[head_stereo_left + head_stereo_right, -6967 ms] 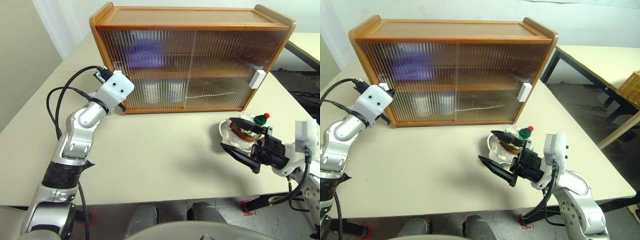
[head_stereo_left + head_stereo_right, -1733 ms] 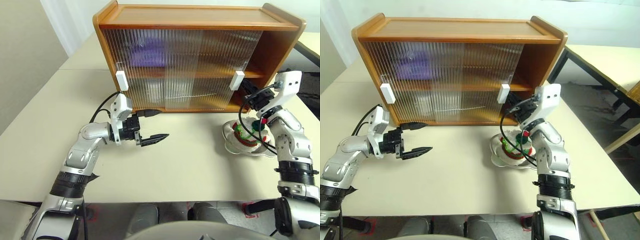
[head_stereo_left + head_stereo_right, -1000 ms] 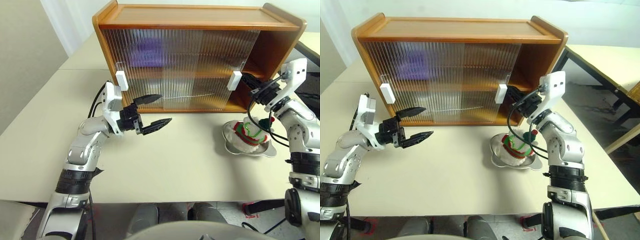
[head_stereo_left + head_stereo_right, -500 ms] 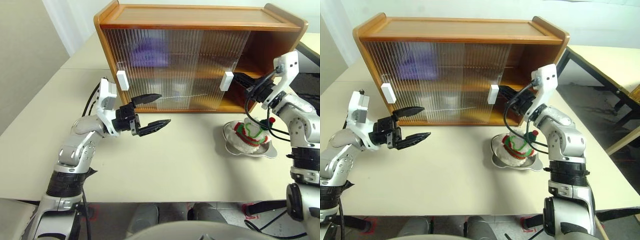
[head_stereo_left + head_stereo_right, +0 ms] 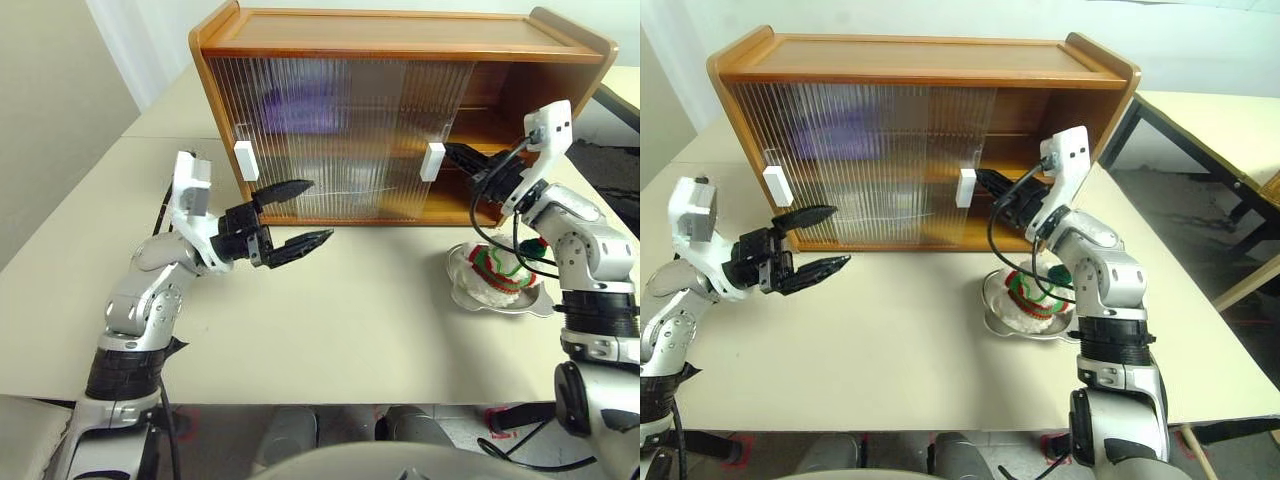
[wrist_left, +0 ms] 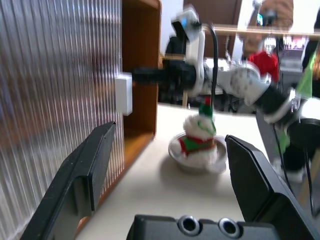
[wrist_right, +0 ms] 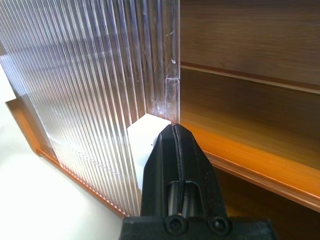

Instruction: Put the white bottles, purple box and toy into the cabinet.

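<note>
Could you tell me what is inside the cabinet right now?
Behind the ribbed doors of the cabinet, a purple blur shows on the upper shelf; its shape is hidden, and anything below cannot be made out. The opened right end shows bare shelves.

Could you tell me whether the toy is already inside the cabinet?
No, the toy sits in its dish on the table, outside the cabinet.
</note>
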You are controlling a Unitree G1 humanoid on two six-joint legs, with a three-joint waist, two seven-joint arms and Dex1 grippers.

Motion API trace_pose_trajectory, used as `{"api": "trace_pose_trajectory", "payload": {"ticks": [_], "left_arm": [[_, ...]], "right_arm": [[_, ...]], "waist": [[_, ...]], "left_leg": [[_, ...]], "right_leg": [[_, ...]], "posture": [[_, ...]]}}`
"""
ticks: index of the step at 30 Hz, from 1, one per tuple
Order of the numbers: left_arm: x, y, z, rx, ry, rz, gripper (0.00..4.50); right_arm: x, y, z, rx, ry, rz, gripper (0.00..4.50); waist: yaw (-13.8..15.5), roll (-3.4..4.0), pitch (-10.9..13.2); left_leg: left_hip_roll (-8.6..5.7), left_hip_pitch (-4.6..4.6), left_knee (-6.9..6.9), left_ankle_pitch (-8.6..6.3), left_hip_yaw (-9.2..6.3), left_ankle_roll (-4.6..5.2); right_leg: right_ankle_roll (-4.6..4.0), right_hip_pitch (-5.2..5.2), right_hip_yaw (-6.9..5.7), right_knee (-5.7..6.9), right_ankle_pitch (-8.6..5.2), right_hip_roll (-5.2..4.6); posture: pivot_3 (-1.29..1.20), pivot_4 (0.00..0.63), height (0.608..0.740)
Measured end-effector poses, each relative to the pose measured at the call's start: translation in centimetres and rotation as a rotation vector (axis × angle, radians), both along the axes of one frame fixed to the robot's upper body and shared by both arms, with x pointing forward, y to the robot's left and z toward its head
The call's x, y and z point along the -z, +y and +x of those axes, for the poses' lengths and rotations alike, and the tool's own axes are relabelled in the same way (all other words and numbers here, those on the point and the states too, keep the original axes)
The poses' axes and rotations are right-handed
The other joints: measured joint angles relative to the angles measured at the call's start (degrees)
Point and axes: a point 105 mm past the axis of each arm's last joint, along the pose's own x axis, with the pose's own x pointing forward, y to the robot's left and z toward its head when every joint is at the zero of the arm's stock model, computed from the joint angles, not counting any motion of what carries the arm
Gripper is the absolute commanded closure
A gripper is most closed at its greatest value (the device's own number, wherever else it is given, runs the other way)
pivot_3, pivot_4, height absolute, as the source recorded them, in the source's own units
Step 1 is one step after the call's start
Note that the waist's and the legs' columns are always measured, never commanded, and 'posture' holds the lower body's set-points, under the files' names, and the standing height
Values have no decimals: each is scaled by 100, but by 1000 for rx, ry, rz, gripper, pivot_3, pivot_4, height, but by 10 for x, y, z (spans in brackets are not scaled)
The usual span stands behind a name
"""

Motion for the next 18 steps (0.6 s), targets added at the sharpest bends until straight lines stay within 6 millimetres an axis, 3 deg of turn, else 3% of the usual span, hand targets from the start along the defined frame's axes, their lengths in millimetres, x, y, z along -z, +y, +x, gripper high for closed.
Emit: {"api": "trace_pose_trajectory", "payload": {"ticks": [14,18], "left_arm": [[3,3,-2,1,16,-9,0],[2,14,-2,-16,13,12,0]], "right_arm": [[-4,24,1,-52,-8,26,4477],[-3,29,2,-59,-5,40,4477]], "waist": [[7,1,0],[8,0,0]], "left_leg": [[3,2,-1,4,-3,-6],[3,2,-8,6,-5,-11]], "right_leg": [[-14,-2,-2,2,1,3],[-38,-7,-2,3,-8,3]], "posture": [[147,6,740],[149,4,740]]}}
